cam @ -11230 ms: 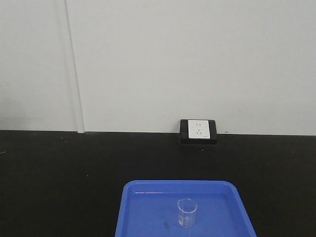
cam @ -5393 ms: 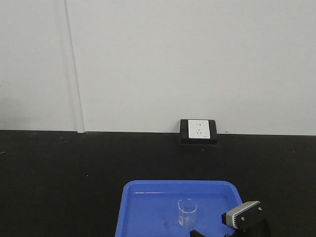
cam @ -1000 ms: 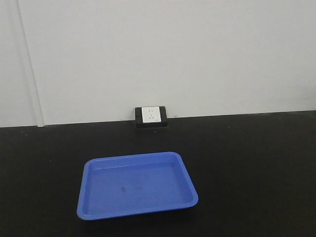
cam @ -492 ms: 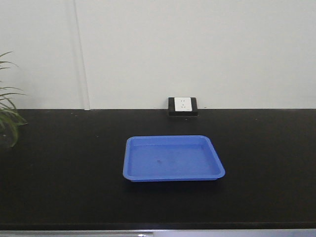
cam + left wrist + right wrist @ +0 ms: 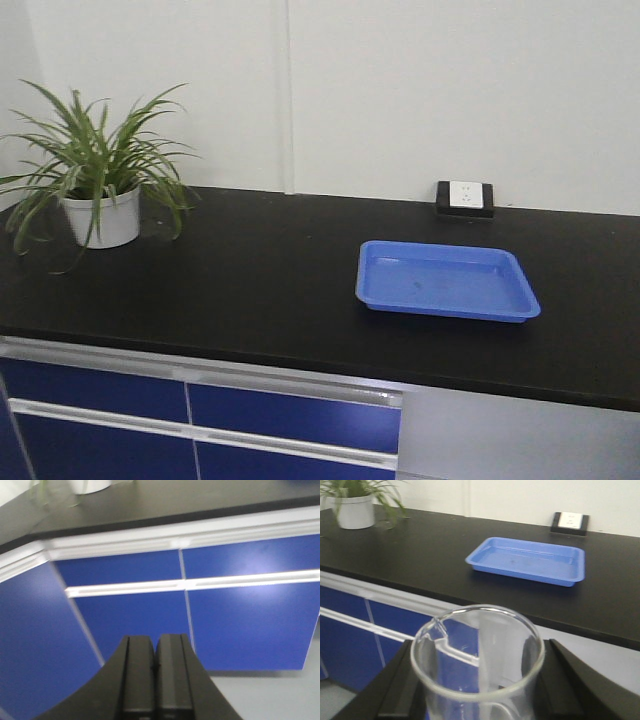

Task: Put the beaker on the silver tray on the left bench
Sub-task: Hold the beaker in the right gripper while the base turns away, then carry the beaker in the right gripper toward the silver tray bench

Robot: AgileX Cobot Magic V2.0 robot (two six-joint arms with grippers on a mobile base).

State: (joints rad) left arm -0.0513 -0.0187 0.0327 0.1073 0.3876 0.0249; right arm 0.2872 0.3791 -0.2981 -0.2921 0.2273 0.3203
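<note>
In the right wrist view, the beaker (image 5: pixel 470 635), a small clear glass cylinder with a pouring lip, stands upright between my right gripper's (image 5: pixel 479 685) black fingers (image 5: pixel 400 685). The gripper is shut on it and holds it in the air in front of a black-topped bench (image 5: pixel 250 270) with blue drawers (image 5: pixel 290 415). My left gripper (image 5: pixel 155 645) is shut with nothing in it and faces those drawers. The silver tray is out of view. I cannot tell whether this bench is the left bench. Neither gripper shows in the front view.
A blue plastic tray (image 5: pixel 445 309) with nothing in it lies on the bench top, also seen from the right wrist (image 5: pixel 520 573). A potted plant (image 5: pixel 95 180) stands at the bench's left end. A wall socket (image 5: pixel 464 197) sits behind the tray. The counter turns a corner (image 5: pixel 30 540) at the left.
The beaker has left the blue tray and sits in my right gripper. The front view has pulled back from the bench and swung left, bringing the plant and drawers into sight.
</note>
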